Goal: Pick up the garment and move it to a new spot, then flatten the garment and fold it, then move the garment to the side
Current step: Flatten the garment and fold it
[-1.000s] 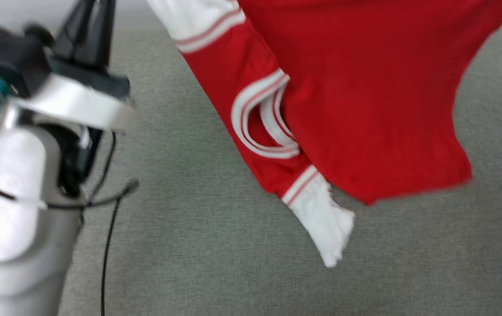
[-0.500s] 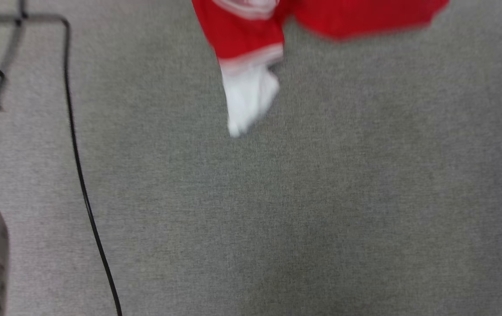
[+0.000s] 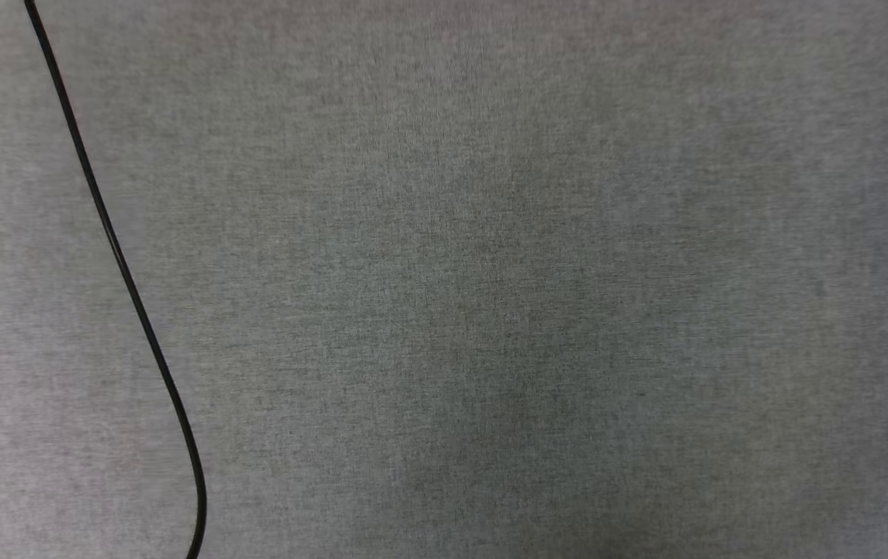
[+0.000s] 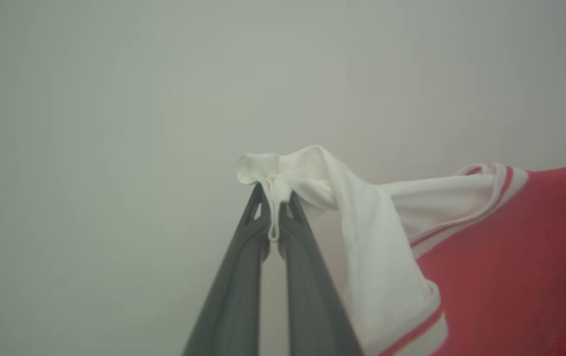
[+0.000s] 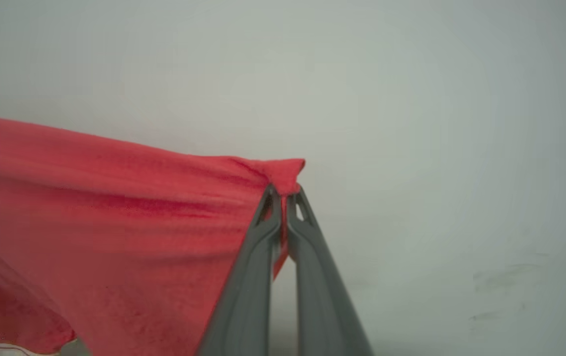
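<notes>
Two pinches carry the jersey (image 5: 115, 222) aloft: my left gripper (image 4: 274, 202) nips a white sleeve (image 4: 372, 222), my right gripper (image 5: 283, 195) a red hem corner (image 5: 285, 173). I'd hold both tight, arms spread, lowering evenly.

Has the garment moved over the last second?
Cannot tell: the head camera swung, so the cable and floor shifted together, leaving no fixed mark. The left gripper and right gripper grip the garment.

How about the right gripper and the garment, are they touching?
Touching. The right wrist view shows the right gripper shut on a red corner of the garment, with the cloth pinched between its fingertips.
</notes>
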